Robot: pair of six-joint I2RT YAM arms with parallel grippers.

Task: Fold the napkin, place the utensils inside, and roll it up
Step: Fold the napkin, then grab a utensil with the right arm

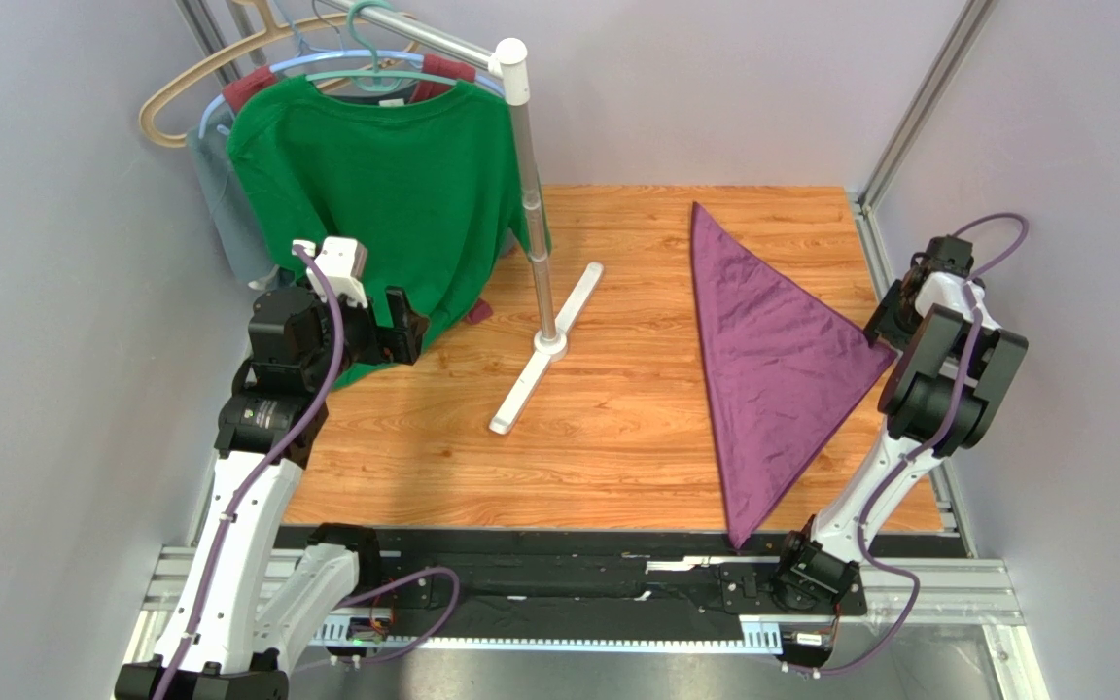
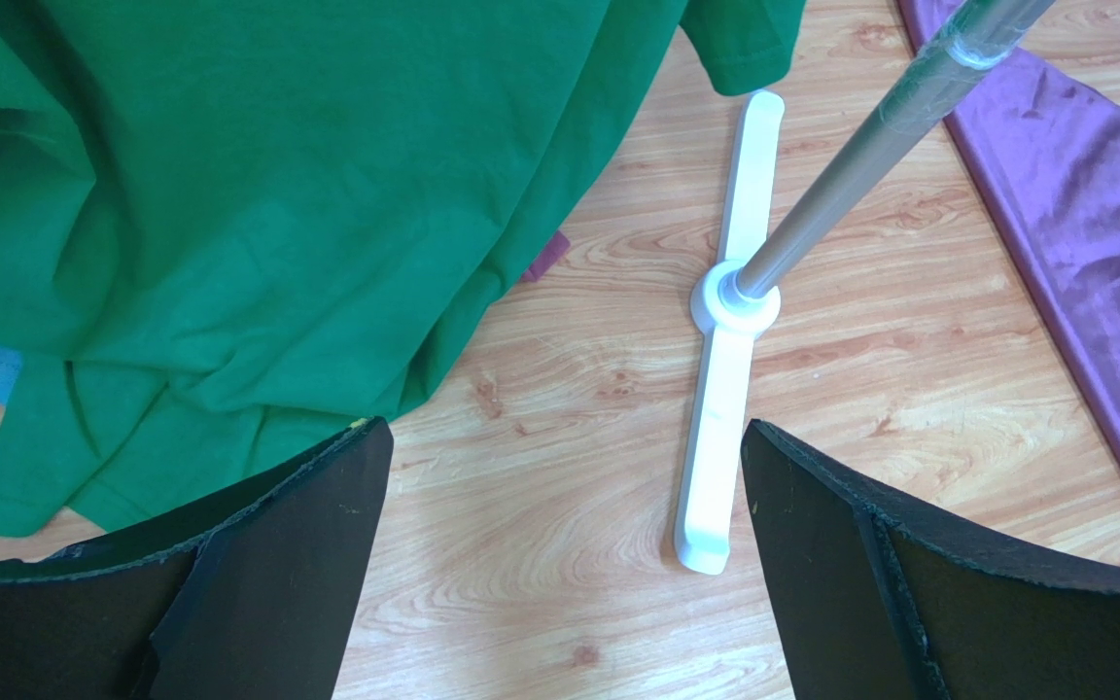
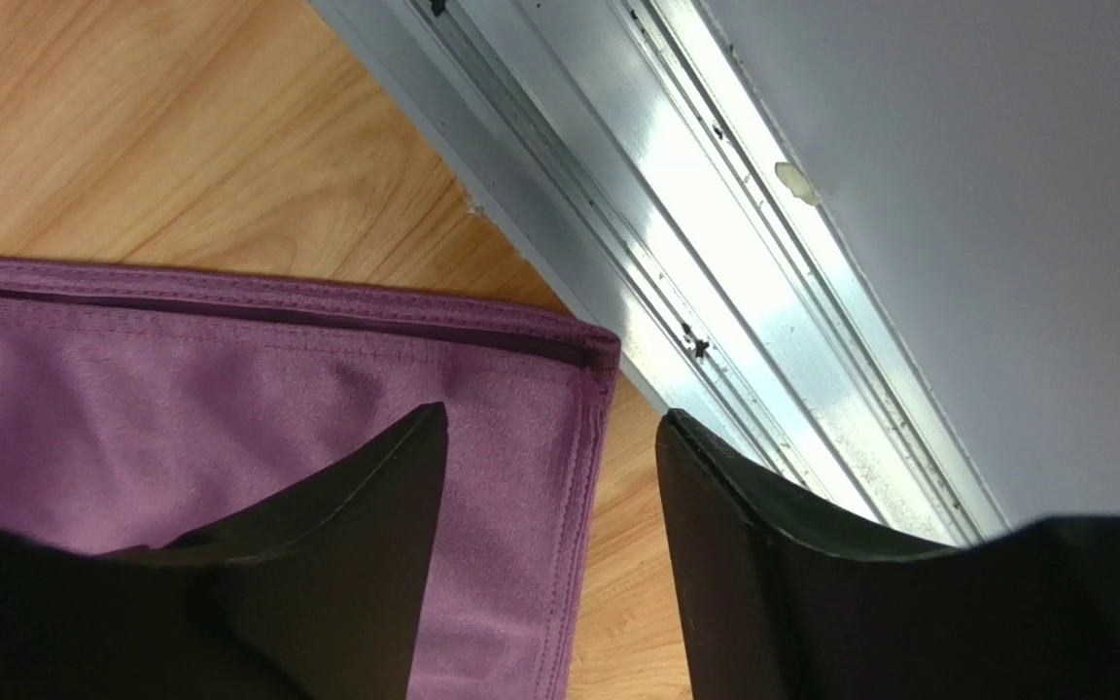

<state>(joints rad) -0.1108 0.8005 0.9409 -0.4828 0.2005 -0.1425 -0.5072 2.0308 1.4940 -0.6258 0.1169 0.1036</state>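
The large dark purple cloth napkin (image 1: 778,365) lies flat on the right half of the wooden bench (image 1: 624,423), folded into a triangle with its long edge to the left and one corner pointing at the right edge. From above, that corner is covered by the right arm's wrist, and the fingers there cannot be made out. The right wrist camera shows the right end effector (image 3: 551,481) with its jaws parted. One finger is over the napkin's hemmed corner and the other over bare wood beside the aluminium rail (image 3: 727,219). The cloth lies flat beneath them and nothing is gripped. The left end effector (image 2: 566,481) is spread wide over bare wood with nothing in it, and the bases of its fingers are cut off by the picture's edge. The green T-shirt (image 1: 376,190) hangs from the metal garment rack (image 1: 530,175) and hides nearly all of a maroon garment (image 1: 442,70) behind it, which shows only at the shoulders and as a scrap under the hem. A grey-blue garment (image 1: 223,190) is half covered too. The left arm rises from its base at the near left, elbow bent, with its wrist above the bench just beside the shirt's hem, facing the rack's white foot. The right arm reaches forward along the right edge with its wrist tipped down.
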